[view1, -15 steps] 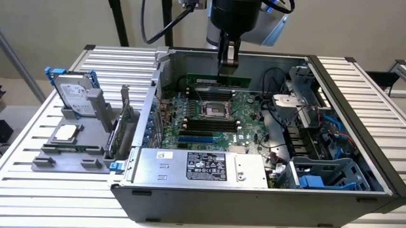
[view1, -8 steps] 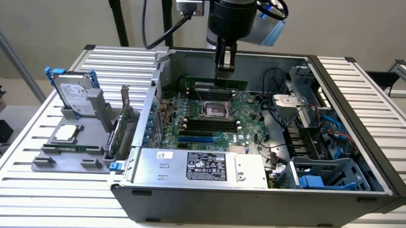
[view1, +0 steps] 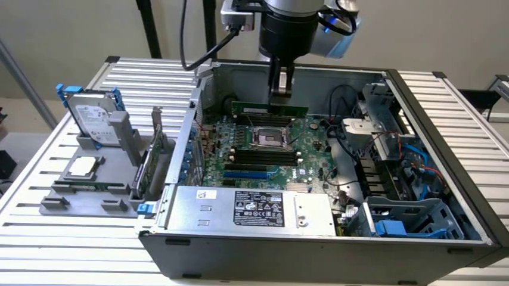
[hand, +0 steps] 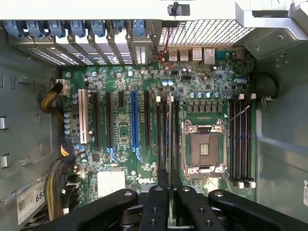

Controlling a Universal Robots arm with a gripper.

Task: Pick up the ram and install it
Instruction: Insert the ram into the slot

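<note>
Arm (view1: 290, 27) cut off by the upper edge of the exterior view, upper centre. Ram (view1: 269, 110) (hand: 169, 139) seen edge-on from the wrist as a thin strip, chips not discernible. Fingers (view1: 278, 89) (hand: 164, 187) clamped on its top edge, stick hanging level just below them, over the motherboard (view1: 310, 134) beside the empty processor socket (view1: 266, 138); contact with a slot impossible to tell. Wrist vertical, pointing straight down into the open case (view1: 318, 253) on the counter (view1: 71, 238).
</note>
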